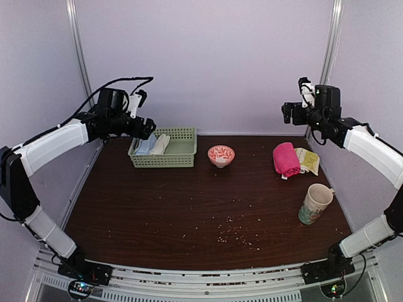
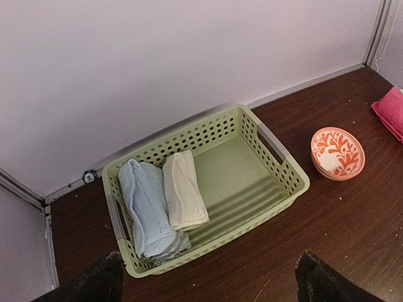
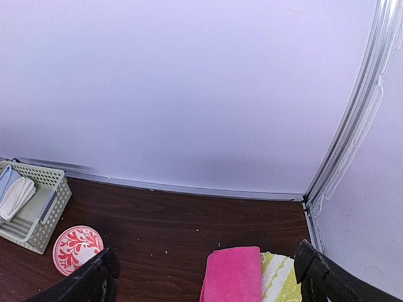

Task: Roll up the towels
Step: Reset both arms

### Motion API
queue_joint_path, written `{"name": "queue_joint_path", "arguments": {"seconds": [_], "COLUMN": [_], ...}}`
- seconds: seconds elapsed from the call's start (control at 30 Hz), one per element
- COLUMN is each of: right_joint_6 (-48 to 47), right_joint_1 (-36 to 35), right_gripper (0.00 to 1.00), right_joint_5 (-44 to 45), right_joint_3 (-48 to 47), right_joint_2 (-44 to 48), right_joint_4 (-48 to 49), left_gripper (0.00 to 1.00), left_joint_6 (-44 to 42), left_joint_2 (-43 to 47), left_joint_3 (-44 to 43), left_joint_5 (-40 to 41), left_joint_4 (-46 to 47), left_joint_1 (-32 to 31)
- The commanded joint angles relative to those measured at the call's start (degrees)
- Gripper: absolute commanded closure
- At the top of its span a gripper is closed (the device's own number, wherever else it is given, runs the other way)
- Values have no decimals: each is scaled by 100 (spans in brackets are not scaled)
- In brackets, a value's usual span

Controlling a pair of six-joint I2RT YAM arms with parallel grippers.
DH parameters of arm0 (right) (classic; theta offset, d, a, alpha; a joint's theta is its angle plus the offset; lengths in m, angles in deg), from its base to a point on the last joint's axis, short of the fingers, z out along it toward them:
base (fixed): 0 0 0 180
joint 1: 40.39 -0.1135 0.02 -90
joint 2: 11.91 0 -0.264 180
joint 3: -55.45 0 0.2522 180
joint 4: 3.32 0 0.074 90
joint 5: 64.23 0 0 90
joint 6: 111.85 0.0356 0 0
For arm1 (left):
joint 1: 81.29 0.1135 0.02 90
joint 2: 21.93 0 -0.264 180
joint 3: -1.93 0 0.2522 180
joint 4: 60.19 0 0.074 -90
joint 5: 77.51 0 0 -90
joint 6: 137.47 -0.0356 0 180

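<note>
At the lower left of my left wrist view, I see the pale blue towel (image 2: 148, 214) and the off-white towel (image 2: 184, 189) as soft, matt cloth. The basket (image 2: 239, 228) is perforated green plastic. The table (image 2: 327, 233) shows dark wood grain, and the bowl (image 2: 338, 153) looks like glossy ceramic.

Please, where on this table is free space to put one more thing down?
The widest bare stretch of table runs from the green basket and bowl forward to the near edge, only crumbs there. The basket's right half, beside the towels, is free. Crowded: far right, pink cloth, yellow cloth, mug.
</note>
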Motion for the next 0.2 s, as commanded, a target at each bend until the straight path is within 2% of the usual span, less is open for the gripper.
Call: {"name": "queue_joint_path", "arguments": {"seconds": [0.0,0.17], "right_joint_6": [322,311], "right_joint_1": [8,8], "right_gripper": [0,0], "right_joint_5": [194,97], "right_joint_3": [207,269], "right_joint_2": [139,51], "right_joint_4": [313,269], "left_gripper": [2,2], "left_joint_6": [-408,-450], "left_joint_2": [428,539], "left_joint_3": [444,663], "left_joint_5": [-410,-498], "left_joint_4": [896,1093], "left_joint_1": [18,21]}}
